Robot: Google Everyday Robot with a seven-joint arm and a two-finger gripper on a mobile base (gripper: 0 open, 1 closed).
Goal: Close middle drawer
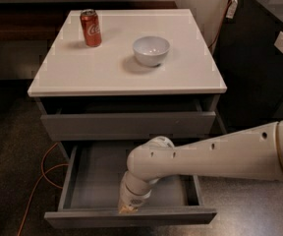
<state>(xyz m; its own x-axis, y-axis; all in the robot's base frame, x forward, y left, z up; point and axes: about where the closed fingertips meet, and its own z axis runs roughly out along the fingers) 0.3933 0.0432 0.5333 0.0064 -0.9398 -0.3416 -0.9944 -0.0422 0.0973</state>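
Note:
The middle drawer (pixel 90 181) is pulled far out at the bottom of the grey cabinet. It is a long shallow grey tray with a flat front panel (pixel 72 218) and looks empty. My white arm reaches in from the right and bends down over the tray. My gripper (pixel 128 208) points down over the top edge of the drawer's front panel, left of its middle. Above it, the taller-fronted top drawer (pixel 127 125) stands slightly out.
A red soda can (pixel 91 28) and a white bowl (pixel 151 50) stand on the cabinet's white top (pixel 82 73). A black unit (pixel 264 58) stands to the right. An orange cable (pixel 43 173) lies on the dark floor at the left.

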